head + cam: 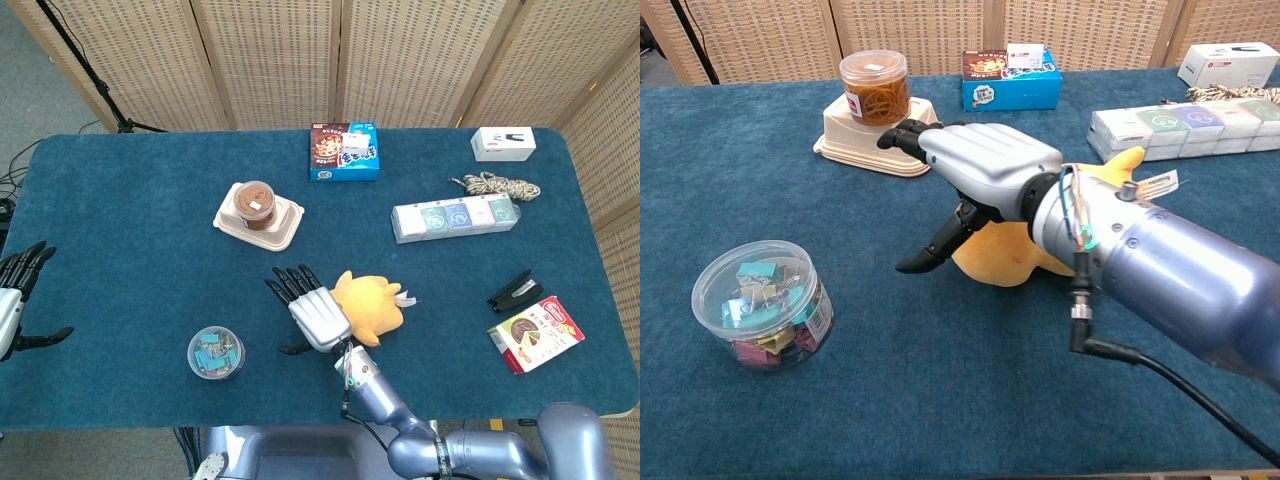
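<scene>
My right hand (313,316) (975,172) hovers over the left end of a yellow plush toy (370,303) (1016,262), fingers spread and holding nothing; in the chest view it hides much of the toy. A clear tub of binder clips (216,353) (762,303) sits to its left. My left hand (14,296) shows only in the head view, open at the table's left edge, and holds nothing.
A jar of rubber bands (255,204) (875,88) stands on an upturned beige tray (285,228) (896,146). Further back lie a blue snack box (345,151) (1011,79), a tissue pack row (455,217), rope (495,185) and a white box (503,144); a black stapler (515,291) and a red packet (538,333) lie to the toy's right.
</scene>
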Action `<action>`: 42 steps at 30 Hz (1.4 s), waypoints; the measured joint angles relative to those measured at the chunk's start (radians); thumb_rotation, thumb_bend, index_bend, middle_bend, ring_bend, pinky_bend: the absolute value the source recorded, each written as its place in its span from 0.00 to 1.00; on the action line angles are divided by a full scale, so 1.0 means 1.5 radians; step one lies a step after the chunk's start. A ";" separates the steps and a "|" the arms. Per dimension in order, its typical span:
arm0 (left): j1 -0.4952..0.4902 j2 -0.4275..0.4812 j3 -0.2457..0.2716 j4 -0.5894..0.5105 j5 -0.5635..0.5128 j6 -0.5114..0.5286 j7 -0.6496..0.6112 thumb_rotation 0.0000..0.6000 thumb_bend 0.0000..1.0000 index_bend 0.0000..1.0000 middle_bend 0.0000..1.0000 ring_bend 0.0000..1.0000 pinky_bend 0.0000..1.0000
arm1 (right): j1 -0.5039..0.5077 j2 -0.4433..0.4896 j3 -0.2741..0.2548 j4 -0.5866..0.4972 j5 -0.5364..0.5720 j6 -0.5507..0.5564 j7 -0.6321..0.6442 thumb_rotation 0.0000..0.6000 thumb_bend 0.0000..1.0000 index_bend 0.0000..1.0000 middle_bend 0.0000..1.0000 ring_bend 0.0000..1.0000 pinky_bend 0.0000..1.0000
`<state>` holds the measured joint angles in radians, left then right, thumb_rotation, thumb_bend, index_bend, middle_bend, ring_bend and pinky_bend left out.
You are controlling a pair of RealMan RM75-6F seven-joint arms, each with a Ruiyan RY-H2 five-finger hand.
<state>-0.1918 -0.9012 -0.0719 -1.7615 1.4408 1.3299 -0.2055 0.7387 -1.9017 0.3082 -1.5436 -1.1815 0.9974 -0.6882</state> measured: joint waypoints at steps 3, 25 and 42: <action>-0.003 0.006 -0.001 0.036 -0.003 -0.009 -0.043 1.00 0.00 0.00 0.00 0.00 0.00 | 0.020 -0.021 0.013 0.023 0.022 0.002 -0.009 0.65 0.00 0.00 0.00 0.00 0.00; -0.017 0.024 0.000 0.118 0.012 -0.035 -0.162 1.00 0.00 0.00 0.00 0.00 0.00 | 0.056 -0.051 0.005 0.142 0.058 0.008 0.051 0.65 0.00 0.00 0.00 0.00 0.00; -0.016 0.022 -0.001 0.102 0.003 -0.030 -0.133 1.00 0.00 0.00 0.00 0.00 0.00 | -0.043 0.112 -0.022 0.014 0.112 0.046 0.138 0.65 0.00 0.00 0.00 0.00 0.00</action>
<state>-0.2155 -0.8687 -0.0732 -1.6089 1.4457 1.2842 -0.4051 0.6738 -1.7338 0.2752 -1.5226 -1.0138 1.0671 -0.4810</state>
